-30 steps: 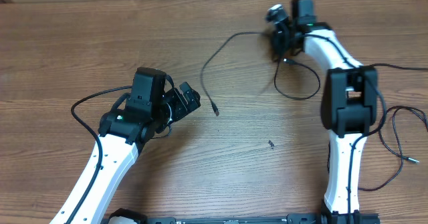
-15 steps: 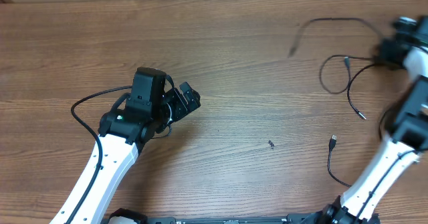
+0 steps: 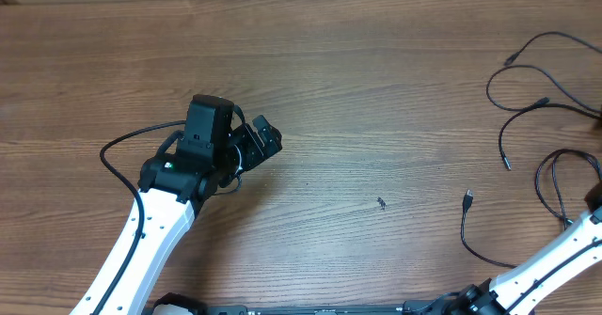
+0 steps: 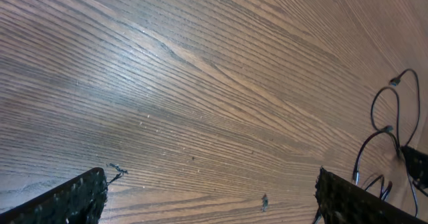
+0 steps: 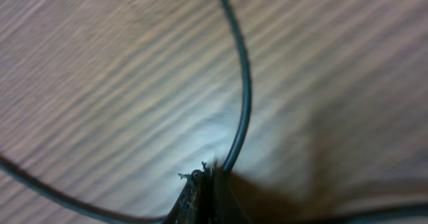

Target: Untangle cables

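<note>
The left gripper (image 4: 210,200) stands wide open over the bare, streaky wood-grain table (image 3: 376,89), and its dark, rough-edged fingers (image 4: 73,197) hold nothing. The thin, round black cables (image 3: 488,91) lie in loose loops at the table's right edge, with small plugs at their ends. The right gripper (image 5: 204,187) is closed tight. One smooth, curved strand seems pinched at its tips, though that view is blurred.
</note>
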Available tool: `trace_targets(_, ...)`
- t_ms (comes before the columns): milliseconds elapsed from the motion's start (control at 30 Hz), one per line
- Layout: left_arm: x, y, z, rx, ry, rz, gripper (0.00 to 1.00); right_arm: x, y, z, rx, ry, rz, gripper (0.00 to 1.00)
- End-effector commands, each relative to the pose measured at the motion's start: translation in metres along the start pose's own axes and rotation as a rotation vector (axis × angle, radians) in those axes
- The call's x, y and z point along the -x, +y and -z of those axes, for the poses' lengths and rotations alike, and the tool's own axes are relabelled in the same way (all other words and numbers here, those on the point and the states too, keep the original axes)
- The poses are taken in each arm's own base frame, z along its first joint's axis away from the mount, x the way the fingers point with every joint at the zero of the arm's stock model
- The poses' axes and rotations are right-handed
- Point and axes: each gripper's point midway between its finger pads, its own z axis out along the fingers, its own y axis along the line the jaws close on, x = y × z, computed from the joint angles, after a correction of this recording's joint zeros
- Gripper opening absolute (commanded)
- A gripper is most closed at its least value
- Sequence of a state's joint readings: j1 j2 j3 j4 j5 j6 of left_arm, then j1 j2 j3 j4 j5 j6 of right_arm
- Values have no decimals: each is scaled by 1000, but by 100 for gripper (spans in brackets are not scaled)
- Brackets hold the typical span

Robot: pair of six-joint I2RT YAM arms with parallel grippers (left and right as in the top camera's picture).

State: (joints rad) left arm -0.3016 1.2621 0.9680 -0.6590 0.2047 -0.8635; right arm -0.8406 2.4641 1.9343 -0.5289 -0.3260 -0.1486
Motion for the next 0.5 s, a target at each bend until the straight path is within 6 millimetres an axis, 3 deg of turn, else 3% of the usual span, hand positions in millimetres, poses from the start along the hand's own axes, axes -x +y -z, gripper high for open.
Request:
trace_targets(0,1,-5,3,-10,-11,-12,99,34,50,19,53,-57,67,4)
trace_targets(133,1,-4,3,-9,-10,-12,100,73,113,63,98,-135,160,22)
trace_targets(200,1,-4,3,-9,-10,-12,99,89,146,88,113,-178,210,61)
trace_targets(267,1,-4,3,-9,-10,-12,100,102,184,125,91,-225,280,81)
trace_targets(400,1,-4,3,-9,-10,-12,99,100,241,177,85,-254,360,89)
trace_targets(467,1,-4,3,-9,-10,-12,100,91,271,198,118,-249,394,100)
